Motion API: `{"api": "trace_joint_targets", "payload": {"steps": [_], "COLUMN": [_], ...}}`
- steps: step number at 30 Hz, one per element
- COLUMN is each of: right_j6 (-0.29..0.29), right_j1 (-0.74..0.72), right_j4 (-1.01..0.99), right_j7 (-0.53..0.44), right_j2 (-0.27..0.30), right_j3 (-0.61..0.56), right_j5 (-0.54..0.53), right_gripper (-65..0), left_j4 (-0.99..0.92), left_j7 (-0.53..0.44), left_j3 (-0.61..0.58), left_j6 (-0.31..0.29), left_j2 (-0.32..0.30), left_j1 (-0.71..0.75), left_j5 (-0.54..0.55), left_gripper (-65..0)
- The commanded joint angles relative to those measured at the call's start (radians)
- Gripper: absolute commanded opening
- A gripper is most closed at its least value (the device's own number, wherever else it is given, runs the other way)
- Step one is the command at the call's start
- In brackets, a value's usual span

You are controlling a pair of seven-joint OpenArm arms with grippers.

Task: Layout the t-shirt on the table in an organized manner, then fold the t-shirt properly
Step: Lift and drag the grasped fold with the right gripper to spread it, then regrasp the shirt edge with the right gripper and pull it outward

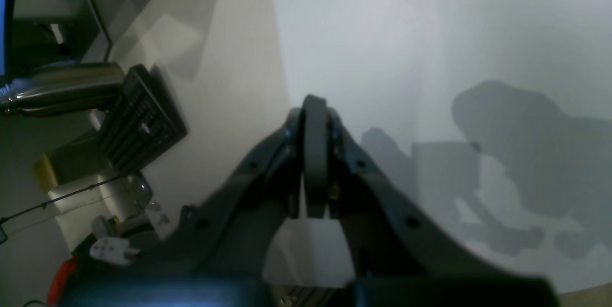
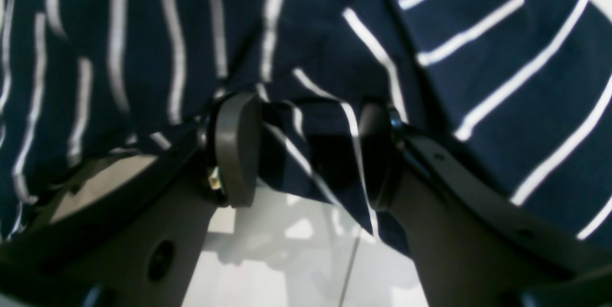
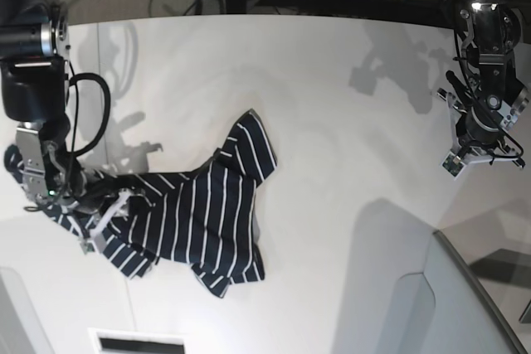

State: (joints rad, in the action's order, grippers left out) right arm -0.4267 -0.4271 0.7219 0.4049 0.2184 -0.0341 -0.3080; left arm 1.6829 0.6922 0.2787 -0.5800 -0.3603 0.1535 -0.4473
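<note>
T-shirt (image 3: 195,217) lying crumpled on the table (image 3: 332,122), left of centre in the base view, toward 8 o'clock from the tabletop's middle. One sleeve or corner poking up toward 1 o'clock, hem bunched toward 5 o'clock, the rest stretched out toward 9 o'clock and reaching under the right arm.

Right gripper (image 2: 306,154) down at the shirt's 9 o'clock end, in the base view (image 3: 98,209) at the cloth's left edge. Jaws spread apart in the right wrist view, one pad (image 2: 236,149) at 9 o'clock of the gap, the other at 3 o'clock. A striped fold of the t-shirt (image 2: 306,49) hanging into the gap between them, touching or very nearly touching the right-hand pad; not pinched, with clear space beside the left pad. More cloth draped beyond and above the fingers from 10 to 2 o'clock. Bare white table (image 2: 287,259) with a thin seam showing below at 6 o'clock.

Left gripper (image 1: 314,154) pressed together, pads meeting flat, nothing between them. Poised over bare table (image 1: 406,34), well apart from the shirt, seen in the base view (image 3: 477,134) near the table's 3 o'clock edge.
</note>
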Motion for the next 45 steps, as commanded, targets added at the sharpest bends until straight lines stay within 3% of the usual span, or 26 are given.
{"api": "trace_joint_targets", "payload": {"steps": [1,5,6,10,16,25,32,35,41,45], "right_j6": [-0.005,-0.005,-0.005,-0.007,-0.007,-0.007,-0.007,-0.007,-0.007,-0.007], "right_j1": [-0.039,-0.065,-0.068,-0.072,-0.042,0.164,0.17,0.162,0.124,0.066], "right_j4": [-0.006,-0.068,-0.074,-0.074,-0.026,0.425,0.497,0.497,0.485,0.39], "right_j7": [-0.042,-0.068,-0.071,-0.071,-0.041,0.105,0.171,0.205,0.202,0.17], "right_j2": [0.008,0.006,0.005,0.003,0.003,0.009,0.013,0.013,0.009,0.011], "right_j3": [0.001,0.001,0.001,0.003,0.007,0.009,0.01,0.01,0.009,0.004], "right_j5": [-0.012,-0.012,-0.012,-0.012,-0.018,-0.015,-0.015,-0.015,-0.013,-0.013], "right_gripper": [-34.4,-35.0,-37.8,-65.0,-65.0,-65.0,-64.7,-59.3,-30.0,-27.5], "left_j4": [0.016,0.016,0.016,0.016,0.016,-0.011,-0.013,-0.013,-0.013,-0.011], "left_j7": [-0.007,-0.007,-0.007,-0.007,-0.007,-0.007,-0.007,-0.007,-0.007,-0.007], "left_j3": [0.006,0.006,0.006,0.006,0.006,0.006,0.006,0.006,0.006,0.006], "left_j6": [0.01,0.01,0.01,0.01,0.01,0.01,0.01,0.01,0.01,0.01], "left_j2": [-0.016,-0.016,-0.016,-0.016,-0.018,-0.019,-0.019,-0.021,-0.023,-0.024], "left_j1": [-0.007,-0.007,-0.007,-0.007,-0.007,-0.016,-0.018,-0.018,-0.018,-0.018], "left_j5": [-0.006,-0.006,-0.006,-0.006,-0.006,-0.006,-0.006,-0.006,-0.006,-0.008], "left_gripper": [-65.0,-65.0,-65.0,-65.0,-65.0,-65.0,-65.0,-65.0,-65.0,-65.0]}}
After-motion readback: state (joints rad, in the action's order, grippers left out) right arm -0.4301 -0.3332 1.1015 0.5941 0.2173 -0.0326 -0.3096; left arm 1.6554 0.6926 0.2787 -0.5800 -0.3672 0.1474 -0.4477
